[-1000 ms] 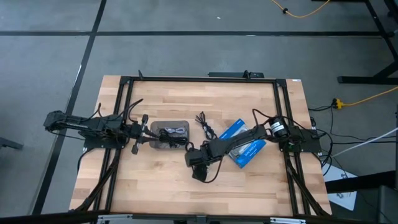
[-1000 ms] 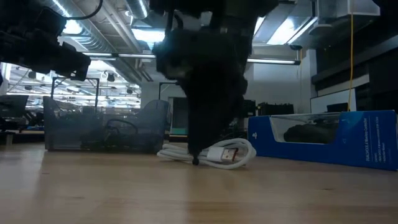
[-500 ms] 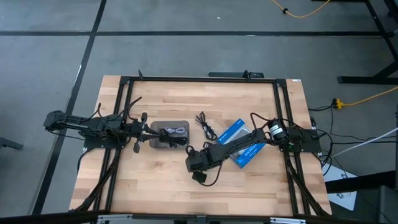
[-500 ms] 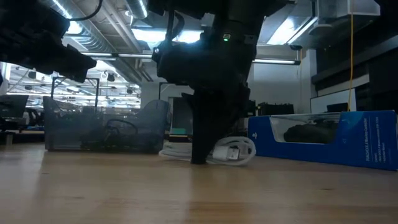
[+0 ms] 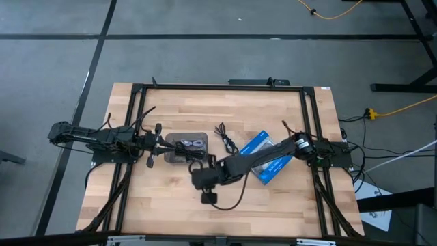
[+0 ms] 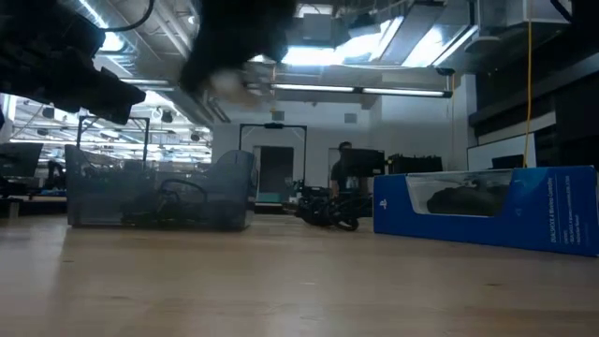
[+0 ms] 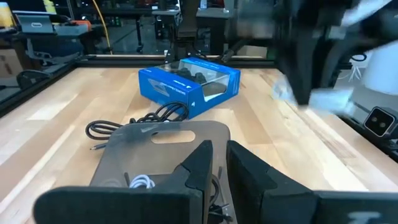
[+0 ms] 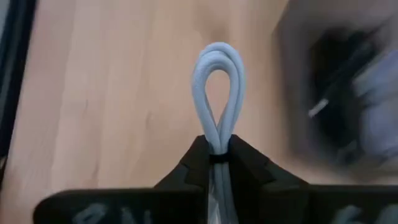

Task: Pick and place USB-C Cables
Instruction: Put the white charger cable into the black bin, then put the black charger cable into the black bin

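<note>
My right gripper (image 8: 217,152) is shut on a pale blue-grey USB-C cable (image 8: 217,81), a folded bundle whose loop sticks out past the fingertips. In the high view this gripper (image 5: 194,172) hangs just near of the grey tray (image 5: 171,140). The tray holds a white cable (image 7: 140,180) and dark cables. A black cable (image 5: 225,137) lies loose on the wood between the tray and the blue box (image 5: 270,158). My left gripper (image 7: 219,155) waits at the tray's left end, fingers almost together with nothing between them. My right gripper pinches the bundled strands (image 8: 217,142) between its two fingers, just behind the loop end. The fingers point down at the table and lie along the bundle. The loop juts out beyond the tips, and the fingers hide the cable's other end. The cable (image 6: 234,80) is lifted clear of the table.
The blue box (image 6: 487,215) lies right of centre under my right arm. The loose black cable (image 6: 328,211) lies beside it. A black frame (image 5: 218,87) runs round the tabletop. Bare wood stretches along the near edge.
My right gripper has taken hold of the pale cable, which lay on the table near the blue box, and lifted it clear. It has then gone toward the table's left edge, close to the tray.
</note>
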